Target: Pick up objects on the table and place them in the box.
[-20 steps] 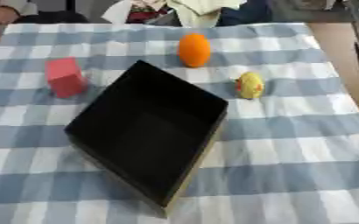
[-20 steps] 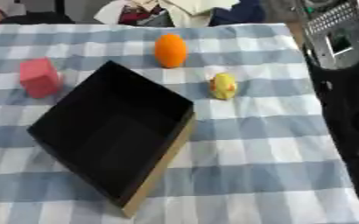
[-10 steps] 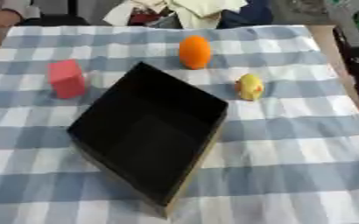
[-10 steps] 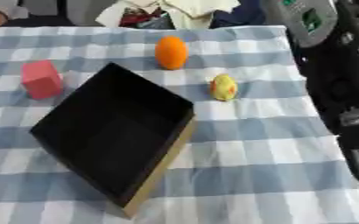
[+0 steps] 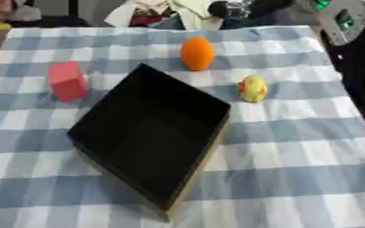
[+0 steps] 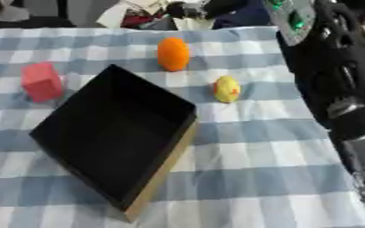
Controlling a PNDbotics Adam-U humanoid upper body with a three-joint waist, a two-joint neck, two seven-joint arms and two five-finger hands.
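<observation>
The right arm (image 6: 338,84) has come in along the right side, bigger than a moment ago. I cannot see its hand, so I cannot tell its fingers. The black box (image 5: 151,133) on the desk (image 5: 294,178) is still empty. The red block (image 5: 66,81), orange (image 5: 197,53) and yellow toy (image 5: 253,88) wait outside.

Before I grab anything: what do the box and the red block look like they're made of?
The box looks like cardboard: matte black inside, with a tan raw edge along its near right wall. The red block has a flat, dull, even surface with soft corners, possibly foam or painted wood; I cannot tell which.
</observation>
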